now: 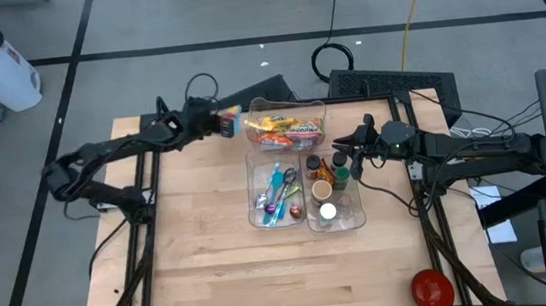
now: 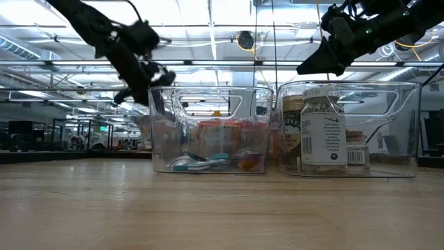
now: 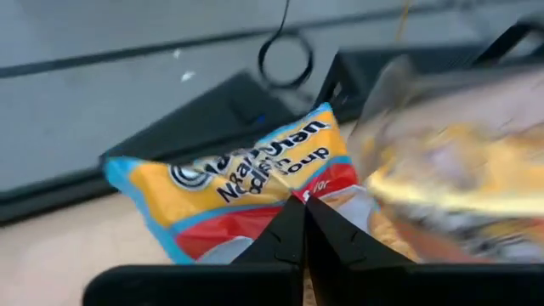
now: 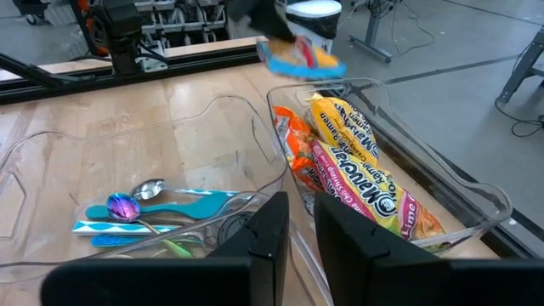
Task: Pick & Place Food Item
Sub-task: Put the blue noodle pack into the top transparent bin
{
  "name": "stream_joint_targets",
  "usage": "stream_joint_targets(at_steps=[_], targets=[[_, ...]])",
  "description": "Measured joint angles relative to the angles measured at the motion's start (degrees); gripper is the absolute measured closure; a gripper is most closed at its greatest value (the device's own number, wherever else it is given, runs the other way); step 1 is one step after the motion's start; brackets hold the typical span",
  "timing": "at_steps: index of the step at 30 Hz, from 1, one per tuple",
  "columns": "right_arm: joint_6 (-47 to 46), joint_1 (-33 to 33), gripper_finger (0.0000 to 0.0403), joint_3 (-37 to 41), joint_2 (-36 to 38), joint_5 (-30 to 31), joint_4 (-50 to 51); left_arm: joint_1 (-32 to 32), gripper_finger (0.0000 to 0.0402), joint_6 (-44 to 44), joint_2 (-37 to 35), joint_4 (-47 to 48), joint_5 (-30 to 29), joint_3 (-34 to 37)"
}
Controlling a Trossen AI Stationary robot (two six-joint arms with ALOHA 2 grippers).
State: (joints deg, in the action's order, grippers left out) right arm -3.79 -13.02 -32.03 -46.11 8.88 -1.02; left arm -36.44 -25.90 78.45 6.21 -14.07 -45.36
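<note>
A yellow, blue and red noodle soup packet [image 3: 246, 183] hangs in the air beside the far left corner of a clear bin [image 1: 254, 106] that holds more noodle packets [image 4: 353, 166]. My left gripper [image 1: 216, 123] is shut on that packet, above the table's far left part. My right gripper [image 4: 302, 225] waits over the clear bin of jars and bottles [image 1: 333, 192]. Only a narrow gap shows between its fingers, with nothing in it. My left gripper pinches the packet between its two fingertips at the packet's near edge [image 3: 299, 194], about the middle of that edge. The fingers slant down and toward the table's far side. The packet is lifted clear of the table, spread out flat beyond the fingertips.
A third clear bin [image 1: 256, 180] at the centre holds spoons and other cutlery [image 4: 153, 208]. A spice jar [image 2: 322, 132] stands tall in the right bin. A red round thing [image 1: 432, 288] lies at the near right corner. Bare wood lies at the left and near sides.
</note>
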Motion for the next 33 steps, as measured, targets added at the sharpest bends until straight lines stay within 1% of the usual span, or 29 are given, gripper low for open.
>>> stream_joint_targets(at_steps=[4, 6, 10, 12, 14, 17, 19, 22, 26, 33], targets=[[-0.02, 0.00, 0.0353, 0.00, 0.00, 0.00, -0.07, 1.22, 0.0397, -3.30, -5.26, -3.08, 0.34, -0.04], [0.00, 0.00, 0.0353, 0.00, 0.00, 0.00, -0.49, 1.87, 0.0398, -3.95, -6.91, -6.93, 2.84, -0.04], [0.11, 0.00, 0.0353, 0.00, 0.00, 0.02, -0.96, 3.56, 0.0396, -4.22, -7.57, -18.03, 10.17, -0.11], [0.13, 0.00, 0.0353, 0.00, 0.00, 0.02, -0.96, 4.50, 0.0398, -4.24, -7.54, -22.09, 12.01, -0.11], [0.13, 0.00, 0.0353, 0.00, 0.00, 0.02, -0.96, 5.63, 0.0398, -4.40, -7.15, -25.14, 12.07, -0.18], [0.13, 0.00, 0.0353, 0.00, 0.00, 0.04, -0.96, 6.95, 0.0399, -4.47, -6.00, -27.31, 11.06, -0.20], [0.15, 0.00, 0.0353, 0.00, 0.00, 0.04, -0.96, 7.65, 0.0399, -4.79, -4.56, -28.07, 11.04, -0.97], [0.15, 0.00, 0.0353, 0.00, 0.00, 0.04, -0.96, 8.51, 0.0398, -4.68, -1.38, -27.30, 11.04, -4.06], [0.38, 0.00, 0.0353, 0.00, 0.00, 0.04, -1.17, 9.38, 0.0398, -3.16, 4.76, -24.19, 11.14, -10.54], [0.61, 0.00, 0.0353, 0.00, 0.00, 0.04, -1.16, 10.86, 0.0397, -0.92, 17.53, -16.60, 12.53, -22.78]])
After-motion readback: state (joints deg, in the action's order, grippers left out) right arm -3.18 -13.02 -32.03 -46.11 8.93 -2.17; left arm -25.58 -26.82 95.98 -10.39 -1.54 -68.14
